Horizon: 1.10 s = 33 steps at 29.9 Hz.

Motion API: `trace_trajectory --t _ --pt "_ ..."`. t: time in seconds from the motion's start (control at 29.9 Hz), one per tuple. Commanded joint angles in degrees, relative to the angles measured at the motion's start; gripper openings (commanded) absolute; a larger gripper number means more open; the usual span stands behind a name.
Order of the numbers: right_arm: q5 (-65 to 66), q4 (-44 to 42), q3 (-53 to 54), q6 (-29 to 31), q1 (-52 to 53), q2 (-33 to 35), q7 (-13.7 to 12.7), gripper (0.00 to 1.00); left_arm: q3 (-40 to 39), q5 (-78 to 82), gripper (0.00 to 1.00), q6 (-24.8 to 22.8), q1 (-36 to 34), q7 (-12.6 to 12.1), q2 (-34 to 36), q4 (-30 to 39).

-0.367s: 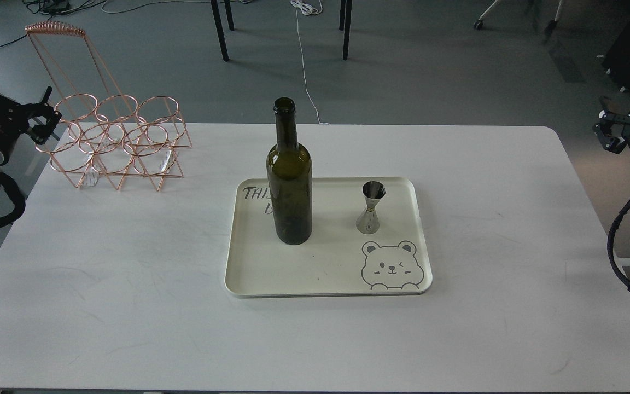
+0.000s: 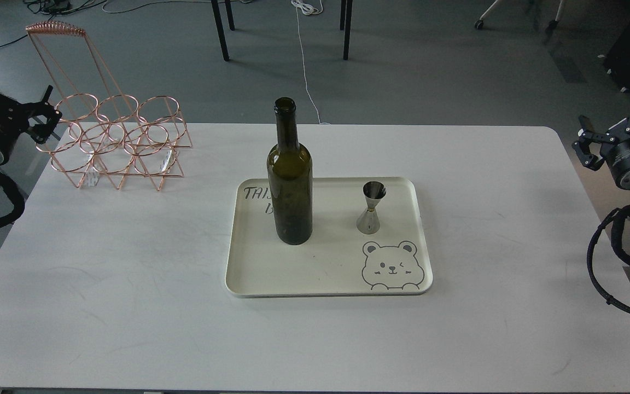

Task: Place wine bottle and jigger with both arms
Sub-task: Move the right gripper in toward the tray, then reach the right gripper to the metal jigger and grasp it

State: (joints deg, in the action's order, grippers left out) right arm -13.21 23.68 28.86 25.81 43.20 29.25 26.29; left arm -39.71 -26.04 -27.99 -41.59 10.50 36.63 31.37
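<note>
Open table [image 2: 129, 306] around tray [image 2: 293, 273]

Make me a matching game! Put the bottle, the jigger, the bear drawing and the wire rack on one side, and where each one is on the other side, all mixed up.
Things:
1. bottle
2. jigger
3. bear drawing
4. wire rack

Places:
A. table's far left corner, off the tray
B. tray's near right corner
C. standing on the tray's left half
D. standing on the tray, right of the bottle

Pairs: 1-C, 2-D, 3-B, 4-A
</note>
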Motion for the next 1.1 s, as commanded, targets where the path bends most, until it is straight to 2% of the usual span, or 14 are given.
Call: trace_trajectory --t 0.0,0.17,0.23,0.27,0.37,0.57,0.77,1.07 --pt "-0.1 4.7 1.3 -0.1 0.0 1.1 -0.2 0.99 -0.3 -0.2 0.99 0.0 -0.2 0.1 0.0 0.0" --pt "0.0 19.4 1.7 -4.5 -0.8 8.2 -0.2 0.99 -0.3 -0.2 0.99 0.0 -0.1 0.1 0.1 0.0" --pt "0.0 20.0 1.7 -4.7 -0.9 8.4 -0.2 0.99 -0.3 -0.2 0.99 0.0 -0.1 0.1 0.1 0.0" --pt "0.2 29.0 1.5 -8.1 -2.2 11.9 0.0 0.99 -0.3 -0.2 0.98 0.0 -0.1 0.1 0.2 0.0" --pt "2.2 38.8 0.9 -11.4 -3.8 16.6 0.3 0.99 -0.3 -0.1 0.98 0.0 -0.2 0.0 0.5 0.0" --pt "24.6 53.6 -2.8 -19.3 -5.1 22.8 0.4 0.98 0.2 0.3 0.98 0.0 -0.2 0.0 1.0 0.2" --pt "43.1 59.6 -5.4 -27.0 -5.3 24.8 0.4 0.98 0.4 1.1 0.98 0.0 -0.7 0.0 0.9 0.2" --pt "78.3 59.8 -10.4 -38.1 -5.4 19.6 0.8 0.98 0.5 1.1 0.98 0.0 -0.5 0.1 0.9 0.2"
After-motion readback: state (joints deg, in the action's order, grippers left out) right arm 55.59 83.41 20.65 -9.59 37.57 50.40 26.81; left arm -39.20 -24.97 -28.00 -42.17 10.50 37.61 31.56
